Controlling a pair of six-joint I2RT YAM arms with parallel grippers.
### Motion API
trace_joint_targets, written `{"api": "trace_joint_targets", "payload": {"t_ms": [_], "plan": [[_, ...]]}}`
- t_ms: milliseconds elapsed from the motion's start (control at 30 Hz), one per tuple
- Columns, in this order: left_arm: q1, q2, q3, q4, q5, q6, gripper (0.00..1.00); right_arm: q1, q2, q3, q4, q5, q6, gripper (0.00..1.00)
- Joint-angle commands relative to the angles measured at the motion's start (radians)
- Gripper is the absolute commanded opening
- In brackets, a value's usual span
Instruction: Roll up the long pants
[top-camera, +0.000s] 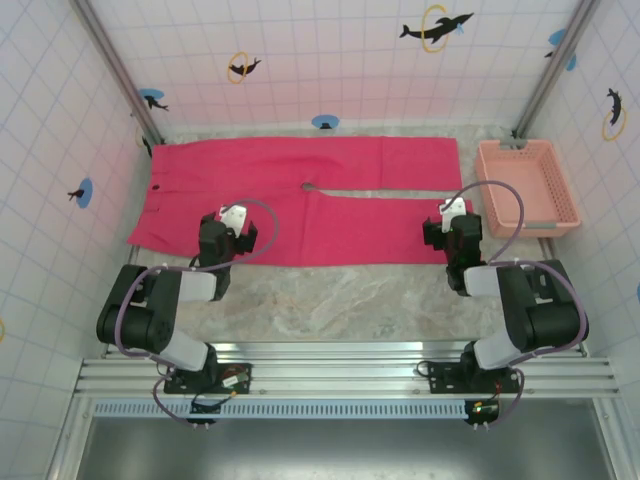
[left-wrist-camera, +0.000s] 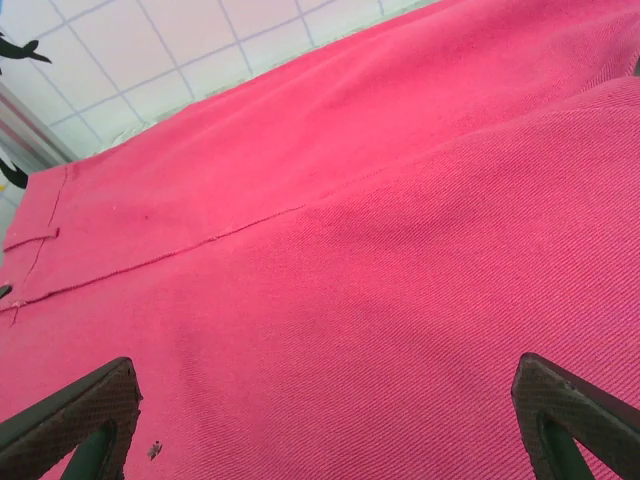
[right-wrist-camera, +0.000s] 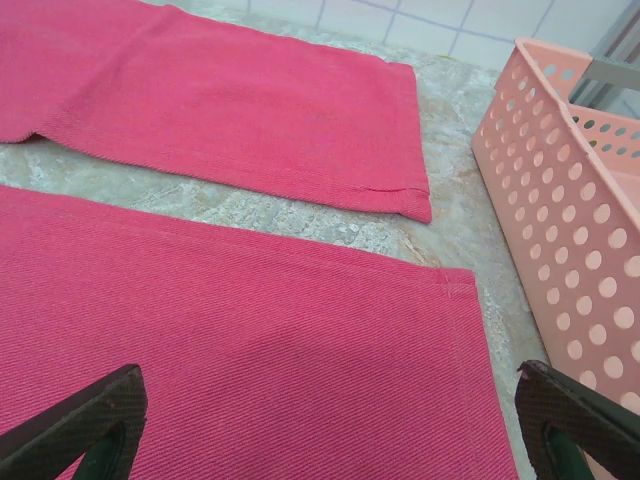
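**Pants flat, both tools wide open: the risk is a crooked roll**

The pants (top-camera: 300, 200) lie spread flat across the far half of the tabletop (top-camera: 340, 295), waist to the left and cuffs to the right. A thin strip of bare tabletop parts the two legs. Our left tool (left-wrist-camera: 325, 400) hangs released over the near leg close to the seat, and the right tool (right-wrist-camera: 330, 405) hangs released over the near cuff. Neither is grasping cloth.

What worries us is the split between the legs. If we pinch only the near cuff, we expect the far leg to lag behind and the roll to turn into a cone. A shallow pinch on this flat weave could also slip off, or catch only the top layer.

Room is tight on three sides. The basket (top-camera: 528, 185) stands just beside the cuffs on the right, so a wide swing of the right arm could knock it. The waist lies near the left wall, and the far leg runs along the far wall. The open room is the bare strip on the near side, between the pants and our bases.
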Motion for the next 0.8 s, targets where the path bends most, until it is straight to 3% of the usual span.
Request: {"api": "trace_joint_targets", "payload": {"t_ms": [0, 567, 600, 633, 700, 767], "plan": [[-0.004, -0.007, 0.008, 0.004, 0.012, 0.010, 0.98, 0.005, 0.006, 0.013, 0.026, 0.007, 0.005, 0.97], [-0.005, -0.008, 0.007, 0.007, 0.008, 0.010, 0.98, 0.002, 0.005, 0.018, 0.025, 0.002, 0.006, 0.97], [-0.009, -0.017, 0.017, 0.014, -0.029, 0.002, 0.97, 0.005, -0.010, 0.036, -0.022, -0.002, 0.002, 0.97], [-0.011, -0.067, 0.065, -0.119, -0.096, -0.017, 0.98, 0.008, -0.042, 0.090, -0.149, -0.007, -0.013, 0.98], [-0.010, -0.150, 0.274, -0.562, -0.185, -0.031, 0.97, 0.022, -0.078, 0.329, -0.628, -0.011, -0.020, 0.97], [-0.013, -0.138, 0.491, -0.849, -0.212, 0.091, 0.97, 0.051, -0.044, 0.534, -0.970, -0.089, -0.089, 0.97]]}}
